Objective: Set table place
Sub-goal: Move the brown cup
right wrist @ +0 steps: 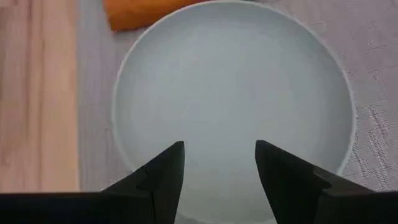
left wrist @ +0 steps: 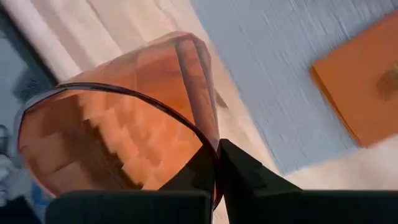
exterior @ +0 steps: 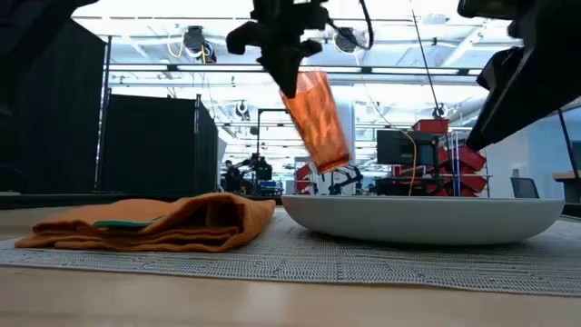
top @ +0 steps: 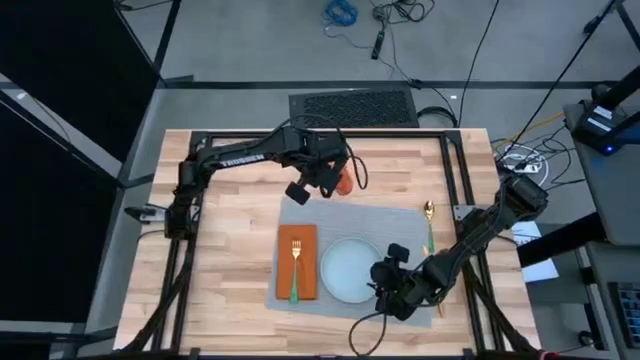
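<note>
The grey placemat (top: 400,225) lies on the table (top: 230,230). On it rest the pale-blue plate (top: 348,270) and the orange napkin (top: 297,275), which carries a green-handled fork (top: 295,268). A gold spoon (top: 428,222) lies along the mat's right edge. My left gripper (top: 325,182) is shut on the orange tumbler (exterior: 318,118), held in the air over the mat's far edge. My right gripper (right wrist: 219,149) hovers open over the plate (right wrist: 230,93), touching nothing. My left gripper holds the tumbler by its rim (left wrist: 208,140), with one finger inside the cup and the other finger (left wrist: 249,171) outside against the wall. The fingers come from above. The tumbler hangs below them, tilted, its base (exterior: 332,163) lifted clear of the mat.
The napkin (exterior: 154,222) and the plate (exterior: 427,218) show close up in the low view. Black frame rails (top: 455,170) run along the table's far and side edges. Bare wood lies left of the mat.
</note>
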Robot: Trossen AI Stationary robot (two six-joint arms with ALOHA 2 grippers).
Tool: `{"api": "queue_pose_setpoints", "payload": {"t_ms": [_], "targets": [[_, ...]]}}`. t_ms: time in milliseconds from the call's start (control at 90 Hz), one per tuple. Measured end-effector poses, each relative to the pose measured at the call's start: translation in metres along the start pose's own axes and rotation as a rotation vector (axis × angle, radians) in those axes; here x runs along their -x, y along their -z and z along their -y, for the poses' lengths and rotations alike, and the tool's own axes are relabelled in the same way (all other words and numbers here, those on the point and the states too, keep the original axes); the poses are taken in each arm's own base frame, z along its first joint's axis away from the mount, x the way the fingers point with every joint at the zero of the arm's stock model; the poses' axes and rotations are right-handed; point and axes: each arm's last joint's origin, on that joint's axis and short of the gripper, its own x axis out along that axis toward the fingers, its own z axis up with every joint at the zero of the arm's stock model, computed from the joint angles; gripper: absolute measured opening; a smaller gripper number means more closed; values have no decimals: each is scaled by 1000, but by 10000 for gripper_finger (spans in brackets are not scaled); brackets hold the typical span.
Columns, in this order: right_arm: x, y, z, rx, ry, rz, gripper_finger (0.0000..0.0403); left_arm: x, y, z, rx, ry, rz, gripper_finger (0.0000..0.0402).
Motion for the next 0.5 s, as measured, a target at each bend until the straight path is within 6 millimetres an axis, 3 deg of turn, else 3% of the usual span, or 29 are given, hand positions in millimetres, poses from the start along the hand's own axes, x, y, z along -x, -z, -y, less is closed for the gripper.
{"api": "queue_pose_setpoints", "payload": {"t_ms": [500], "targets": [[-5, -10, 1, 17, -21, 37, 183, -36, 12, -17, 50, 79, -51, 0]]}}
